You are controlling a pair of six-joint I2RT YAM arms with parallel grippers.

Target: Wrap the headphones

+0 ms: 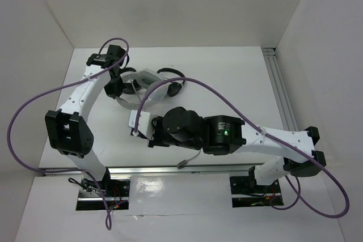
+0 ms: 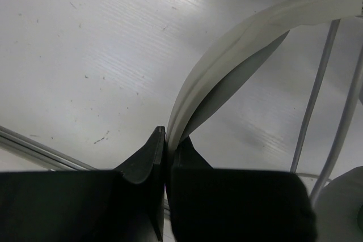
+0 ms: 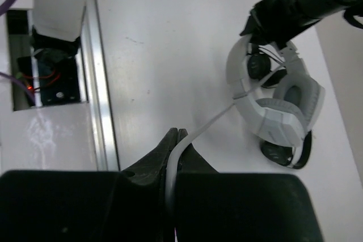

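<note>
The headphones (image 3: 278,114) lie on the counter (image 2: 85,38) in its far-left part, ahead of the left arm. Their padded cups are folded in under the wide pale band (image 2: 227,55). Two black on-ear headphones (image 3: 282,152) sit right against them, one showing beneath the cups and one beside the band.

The left tool (image 2: 166,140) is clamped on the edge of the band, its fingers pressed together with only the thin strip between them. This grip most likely serves as an anchor, pinning the headset so it cannot slide or turn while the cord is worked.

The right tool (image 3: 177,137) is nearer the arms' bases, not far from the metal rail (image 3: 96,83). Its fingers are closed on the thin grey cable (image 3: 212,118). From that pinch the cable runs in a fairly straight line up to the band, so little slack seems to lie between the two. Holding the cord away from the headset gives the right arm a free length to carry around the band or cups.

The wrapping looks to be under way: the cable already loops over the band and crosses the headset, though the far side is hidden. One risk is the cable catching on the black sets beside it.
</note>
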